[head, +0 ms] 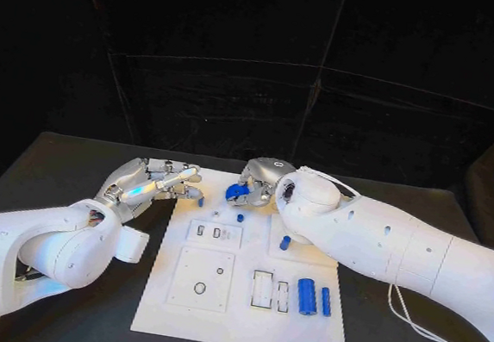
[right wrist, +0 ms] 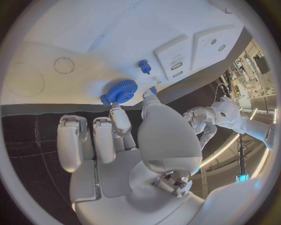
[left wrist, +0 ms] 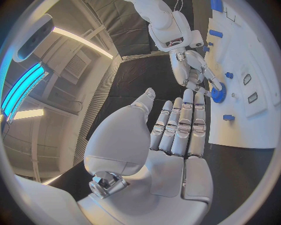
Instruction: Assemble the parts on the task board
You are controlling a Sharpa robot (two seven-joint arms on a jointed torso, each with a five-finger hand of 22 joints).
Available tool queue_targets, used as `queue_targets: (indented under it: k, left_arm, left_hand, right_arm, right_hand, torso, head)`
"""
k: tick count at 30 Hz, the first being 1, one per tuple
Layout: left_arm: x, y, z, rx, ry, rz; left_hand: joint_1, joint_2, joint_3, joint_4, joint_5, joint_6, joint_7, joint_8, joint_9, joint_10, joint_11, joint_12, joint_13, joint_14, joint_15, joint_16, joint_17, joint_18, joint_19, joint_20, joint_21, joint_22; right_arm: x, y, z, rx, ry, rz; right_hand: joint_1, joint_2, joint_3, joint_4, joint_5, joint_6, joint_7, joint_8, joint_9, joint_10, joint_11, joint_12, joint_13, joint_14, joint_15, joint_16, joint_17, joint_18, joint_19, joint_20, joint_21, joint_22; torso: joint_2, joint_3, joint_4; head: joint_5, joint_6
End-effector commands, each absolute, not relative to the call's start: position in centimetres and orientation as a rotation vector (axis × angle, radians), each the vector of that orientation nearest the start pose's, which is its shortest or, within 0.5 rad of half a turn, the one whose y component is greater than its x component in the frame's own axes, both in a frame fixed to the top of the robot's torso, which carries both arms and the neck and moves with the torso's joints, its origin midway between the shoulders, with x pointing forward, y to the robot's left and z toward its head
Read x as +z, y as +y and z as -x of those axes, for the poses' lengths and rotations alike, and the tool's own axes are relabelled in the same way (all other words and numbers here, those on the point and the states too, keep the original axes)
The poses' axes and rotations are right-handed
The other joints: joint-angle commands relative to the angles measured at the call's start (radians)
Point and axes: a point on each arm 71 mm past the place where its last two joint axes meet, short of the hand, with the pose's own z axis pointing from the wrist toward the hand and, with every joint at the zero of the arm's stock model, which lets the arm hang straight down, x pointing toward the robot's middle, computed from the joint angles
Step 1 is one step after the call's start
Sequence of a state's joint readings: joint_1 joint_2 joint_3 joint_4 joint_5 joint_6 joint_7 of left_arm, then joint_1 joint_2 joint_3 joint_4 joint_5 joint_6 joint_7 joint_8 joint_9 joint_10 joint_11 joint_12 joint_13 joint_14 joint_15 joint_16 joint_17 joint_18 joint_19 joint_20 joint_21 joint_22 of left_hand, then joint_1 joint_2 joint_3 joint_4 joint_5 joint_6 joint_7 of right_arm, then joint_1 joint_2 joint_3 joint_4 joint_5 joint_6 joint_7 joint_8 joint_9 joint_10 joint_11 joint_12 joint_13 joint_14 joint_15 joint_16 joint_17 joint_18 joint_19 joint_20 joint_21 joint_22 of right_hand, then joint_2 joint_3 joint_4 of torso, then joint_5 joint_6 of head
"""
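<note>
The left hand is hovering at the far left corner of the task board, its fingers lying straight and close side by side and holding nothing; in the left wrist view the palm is open toward the board.

The board is lying flat in the middle of the black table. Toward its left half, two raised white panels are sitting one behind the other: a small far one with two narrow slots and a larger near one with an oval hole.

At the board's far edge, about the middle, the right hand is pinching a blue gear between thumb and fingertips (the other fingers are curled in toward the palm). The gear is sitting at or just above the far edge of the board; whether it is touching the surface is unclear.

Just near of the hand, small blue pegs are standing on the board, and another short one is standing further right. Toward the near right, a thick blue cylinder and a slimmer blue rod are lying side by side.

The gear looks like light, rigid plastic, with a toothed rim giving good purchase, so holding it across that rim seems best. The smooth round pegs would probably slip or roll if pinched loosely.
</note>
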State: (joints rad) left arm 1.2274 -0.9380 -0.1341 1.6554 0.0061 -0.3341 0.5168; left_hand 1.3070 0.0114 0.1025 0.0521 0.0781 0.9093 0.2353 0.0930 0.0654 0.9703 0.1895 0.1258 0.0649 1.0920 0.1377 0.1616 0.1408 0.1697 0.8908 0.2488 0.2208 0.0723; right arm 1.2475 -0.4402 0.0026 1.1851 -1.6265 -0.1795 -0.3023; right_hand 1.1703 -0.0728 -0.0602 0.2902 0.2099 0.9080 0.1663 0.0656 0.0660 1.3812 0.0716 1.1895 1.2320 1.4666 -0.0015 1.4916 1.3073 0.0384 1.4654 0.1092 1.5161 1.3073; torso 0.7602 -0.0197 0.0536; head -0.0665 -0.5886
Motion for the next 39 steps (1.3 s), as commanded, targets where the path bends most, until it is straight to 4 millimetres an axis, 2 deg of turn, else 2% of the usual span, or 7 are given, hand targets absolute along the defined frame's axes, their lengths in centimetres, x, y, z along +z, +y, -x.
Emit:
queue_targets:
  k: [1,11,18,26,33,36,39]
  left_arm:
    - [-18.1,21.9,-45.6,-1.598,1.387,1.054]
    - [-18.1,22.0,-45.6,-1.595,1.384,1.055]
    - [-18.0,22.1,-45.6,-1.592,1.382,1.055]
    - [-18.0,22.3,-45.5,-1.590,1.381,1.056]
    - [-18.0,22.5,-45.6,-1.585,1.378,1.057]
    - [-18.0,22.6,-45.6,-1.583,1.377,1.058]
    - [-18.0,22.6,-45.6,-1.583,1.377,1.058]
  left_hand:
    - [-0.003,0.009,-0.001,-0.004,-0.002,-0.004,0.007,-0.004,0.000,-0.003,-0.001,-0.005,-0.001,0.008,-0.001,-0.005,0.002,0.015,0.008,0.002,-0.006,-0.001]
    - [-0.003,0.010,0.000,-0.006,-0.002,-0.005,0.007,-0.005,0.000,-0.004,-0.001,-0.006,-0.001,0.008,-0.001,-0.006,0.002,0.015,0.009,0.002,-0.007,-0.001]
    - [-0.003,0.010,0.000,-0.006,-0.002,-0.005,0.007,-0.005,0.000,-0.004,-0.001,-0.006,-0.001,0.008,-0.001,-0.006,0.002,0.015,0.009,0.002,-0.007,-0.001]
    - [-0.003,0.010,0.000,-0.006,-0.002,-0.005,0.007,-0.005,0.000,-0.004,-0.001,-0.006,-0.001,0.008,-0.001,-0.006,0.002,0.015,0.009,0.002,-0.007,-0.001]
    - [-0.003,0.010,0.000,-0.006,-0.002,-0.005,0.007,-0.005,0.000,-0.004,-0.001,-0.006,-0.001,0.008,-0.001,-0.006,0.002,0.015,0.009,0.002,-0.007,-0.001]
    - [-0.003,0.010,0.000,-0.007,-0.002,-0.005,0.007,-0.006,0.000,-0.005,-0.001,-0.007,-0.001,0.009,-0.001,-0.007,0.002,0.015,0.009,0.002,-0.007,-0.002]
    - [-0.003,0.010,0.000,-0.007,-0.002,-0.005,0.007,-0.006,0.000,-0.005,-0.001,-0.007,-0.001,0.009,-0.001,-0.007,0.002,0.015,0.009,0.002,-0.007,-0.002]
  right_arm:
    - [-17.4,-9.6,-54.9,0.428,1.733,0.246]
    - [-17.3,-10.2,-54.9,0.443,1.712,0.220]
    - [-17.2,-10.7,-54.8,0.441,1.706,0.209]
    - [-15.7,-11.9,-54.4,0.551,1.501,0.143]
    - [-15.1,-15.3,-53.3,0.678,1.438,0.088]
    - [-15.1,-18.0,-53.2,0.742,1.470,0.024]
    - [-15.3,-21.0,-53.2,0.777,1.500,-0.029]
  right_hand:
    - [-0.010,0.001,-0.010,-0.001,-0.005,-0.006,0.000,-0.003,0.000,0.000,0.007,0.007,0.003,0.068,0.006,0.003,0.085,-0.007,0.008,0.006,0.003,0.130]
    - [-0.022,0.024,-0.029,0.000,-0.002,0.000,-0.001,0.000,0.002,0.007,0.007,0.021,0.016,0.069,0.006,0.005,0.090,-0.008,0.011,0.008,0.005,0.135]
    - [-0.020,0.036,-0.038,-0.003,0.009,0.012,-0.004,0.004,0.004,0.008,0.005,0.024,0.019,0.069,0.005,0.005,0.090,-0.008,0.011,0.007,0.005,0.135]
    - [-0.005,0.037,-0.049,-0.008,0.017,0.022,-0.007,0.005,0.004,0.014,0.002,0.033,0.028,0.069,0.003,0.006,0.093,-0.010,0.016,0.005,0.008,0.142]
    - [0.049,0.047,-0.058,-0.027,0.021,0.032,-0.010,0.003,0.003,0.009,-0.001,0.023,0.020,0.065,0.000,-0.002,0.078,-0.008,0.010,0.002,0.004,0.134]
    - [0.123,0.052,-0.054,-0.066,0.026,0.043,-0.013,0.005,0.004,-0.005,-0.005,-0.001,0.004,0.059,-0.004,-0.015,0.055,-0.001,-0.011,-0.001,-0.008,0.106]
    - [0.217,0.050,-0.036,-0.128,0.023,0.056,-0.018,0.008,0.005,-0.019,-0.011,-0.024,-0.014,0.056,-0.009,-0.026,0.039,0.004,-0.028,-0.006,-0.019,0.084]
  torso:
    - [0.000,-0.0003,0.0016]
    - [0.000,0.0003,-0.0005]
    - [0.000,-0.0001,0.0014]
    - [-0.001,-0.0002,0.0009]
    - [-0.002,0.0002,-0.0015]
    - [-0.002,-0.0003,-0.0036]
    - [-0.002,0.0003,-0.0079]
  head:
    - [0.000,-0.001]
    - [-0.001,-0.001]
    - [-0.003,-0.002]
    - [-0.003,0.000]
    - [-0.003,0.006]
    - [-0.004,0.009]
    - [-0.010,0.013]
